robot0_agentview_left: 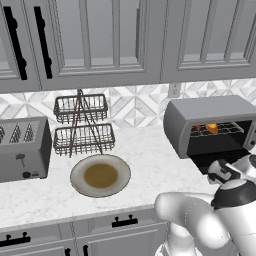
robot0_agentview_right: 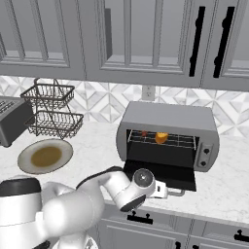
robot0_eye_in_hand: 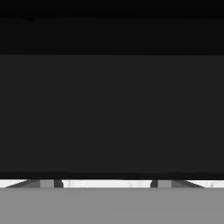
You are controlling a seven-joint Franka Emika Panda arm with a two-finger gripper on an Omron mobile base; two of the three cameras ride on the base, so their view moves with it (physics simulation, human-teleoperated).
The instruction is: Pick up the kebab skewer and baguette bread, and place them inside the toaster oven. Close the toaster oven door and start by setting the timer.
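No readable brand or label anywhere that I could spot, everything was plain grey. The toaster oven (robot0_agentview_right: 168,131) sat on the desk (robot0_agentview_right: 214,189) against the tiled wall with the toaster oven door (robot0_agentview_right: 160,176) dropped flat toward the front edge. Inside on the wire rack, the baguette bread (robot0_agentview_right: 161,137) lay toward the middle and the kebab skewer (robot0_agentview_right: 144,133) just left of it, slightly apart. The tool (robot0_agentview_right: 164,191) was right at the door's front lip, low by the desk edge; in the hand view dark glass was right up against it, and the fingertips (robot0_eye_in_hand: 49,183) stood wide apart, clamped on nothing. Left of the oven there was open desk, then the empty plate (robot0_agentview_left: 100,175), the wire basket stand (robot0_agentview_left: 82,125) and the four-slot toaster (robot0_agentview_left: 24,148).
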